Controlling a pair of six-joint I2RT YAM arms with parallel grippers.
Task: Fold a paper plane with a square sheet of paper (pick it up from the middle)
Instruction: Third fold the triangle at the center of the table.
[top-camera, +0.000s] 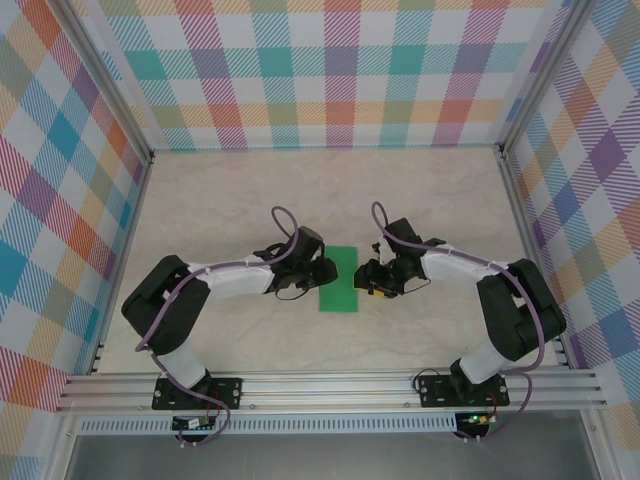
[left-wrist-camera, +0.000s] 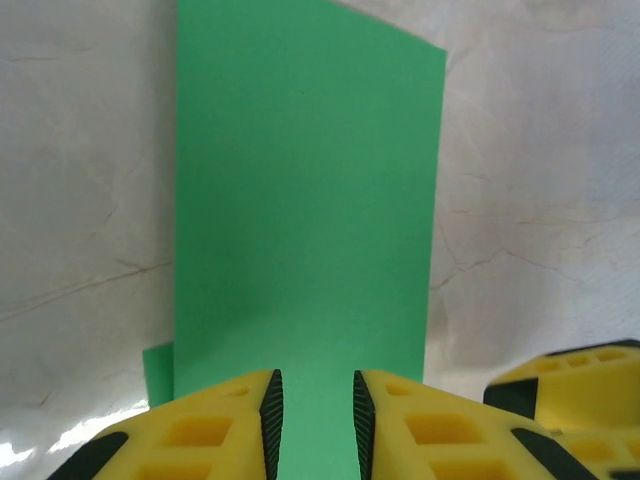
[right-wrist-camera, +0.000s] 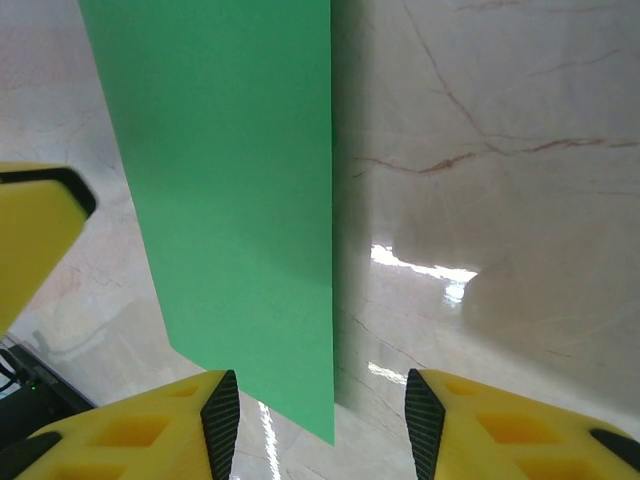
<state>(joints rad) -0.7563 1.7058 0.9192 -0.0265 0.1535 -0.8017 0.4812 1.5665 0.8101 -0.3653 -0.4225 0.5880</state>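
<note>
Item 1. Left arm (top-camera: 205, 285): base at the near edge, elbow raised and set outward, forearm reaching inward toward the centre line; wrist bent downward.

Item 2. Left gripper (top-camera: 322, 272): pointing down, yellow fingers (left-wrist-camera: 215, 435) with black pads, the jaws parallel with a narrow gap between them.

Item 3. Right arm (top-camera: 495, 290): mirrors the left, base at the near edge, elbow out to the right, forearm angled inward, wrist tipped down.

Item 4. Right gripper (top-camera: 374, 278): facing the left gripper, near it but apart; yellow fingers (right-wrist-camera: 150, 430) spread, the jaws well apart, clearly wider than the left pair
</note>
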